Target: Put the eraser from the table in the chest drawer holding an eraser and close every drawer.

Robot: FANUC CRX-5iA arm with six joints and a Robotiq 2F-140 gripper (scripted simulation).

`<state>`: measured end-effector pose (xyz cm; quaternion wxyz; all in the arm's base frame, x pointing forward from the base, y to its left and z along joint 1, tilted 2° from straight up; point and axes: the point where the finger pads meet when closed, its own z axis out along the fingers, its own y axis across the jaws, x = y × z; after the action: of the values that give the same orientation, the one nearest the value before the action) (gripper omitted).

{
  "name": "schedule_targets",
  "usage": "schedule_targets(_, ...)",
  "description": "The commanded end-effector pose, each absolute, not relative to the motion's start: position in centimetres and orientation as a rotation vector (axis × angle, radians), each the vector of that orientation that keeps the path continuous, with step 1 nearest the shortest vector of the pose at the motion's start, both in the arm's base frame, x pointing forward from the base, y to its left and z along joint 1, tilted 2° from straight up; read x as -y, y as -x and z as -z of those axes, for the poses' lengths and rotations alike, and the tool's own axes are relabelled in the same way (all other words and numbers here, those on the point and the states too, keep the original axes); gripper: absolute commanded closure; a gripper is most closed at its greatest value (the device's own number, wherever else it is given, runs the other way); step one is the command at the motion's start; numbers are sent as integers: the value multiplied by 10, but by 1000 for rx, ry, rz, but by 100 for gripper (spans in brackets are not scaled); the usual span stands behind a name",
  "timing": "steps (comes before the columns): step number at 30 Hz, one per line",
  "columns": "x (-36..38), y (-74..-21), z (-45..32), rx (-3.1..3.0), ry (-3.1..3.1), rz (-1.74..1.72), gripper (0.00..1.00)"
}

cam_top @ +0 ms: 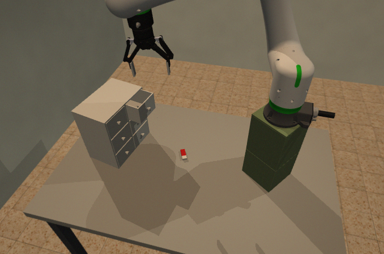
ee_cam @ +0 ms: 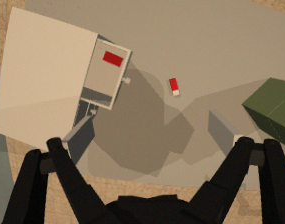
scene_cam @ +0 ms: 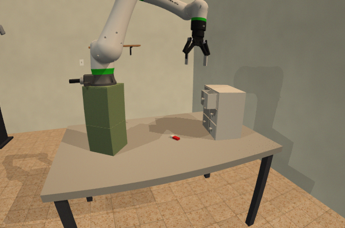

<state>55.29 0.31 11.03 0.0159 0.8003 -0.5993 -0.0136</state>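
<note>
Eraser (cam_top: 183,153), red with a white end, lies on the table (cam_top: 258,209) between the small chest (cam_top: 99,119) and the green pedestal (cam_top: 270,149). One top drawer (cam_top: 140,106) stands pulled out; the wrist view shows a red eraser inside (ee_cam: 113,58). High above the chest hangs the gripper (cam_top: 150,71), fingers spread wide, holding nothing.
</note>
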Motion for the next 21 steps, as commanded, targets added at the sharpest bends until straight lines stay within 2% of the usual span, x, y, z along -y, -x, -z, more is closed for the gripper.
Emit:
schedule_targets(1,-4,-550,-114,1739,-2584,36,0)
schedule_targets(21,-5,-534,-129,1089,-2945,9,0)
